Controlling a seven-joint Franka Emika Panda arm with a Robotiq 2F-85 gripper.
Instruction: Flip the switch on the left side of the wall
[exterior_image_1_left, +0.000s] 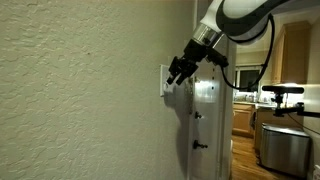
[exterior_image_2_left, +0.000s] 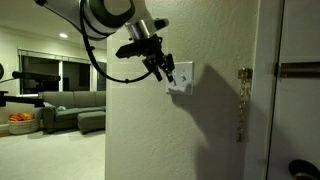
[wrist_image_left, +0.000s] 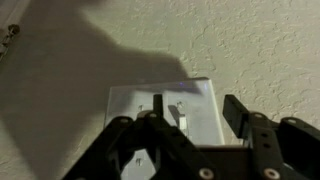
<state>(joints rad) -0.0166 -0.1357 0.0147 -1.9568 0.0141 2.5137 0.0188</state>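
The tool (wrist_image_left: 186, 120) slants down toward the switch (wrist_image_left: 128, 100), its fingers spread part-way with nothing held between them. I judge this is so that a fingertip can nudge a toggle rather than grip it, though I cannot tell whether it is touching the plate or just short of it. The switch sits flat on the textured wall (wrist_image_left: 265, 50), close to the wall's corner edge, and faces straight out. Its two small toggles appear to run up and down the wall, so the throw is probably vertical.
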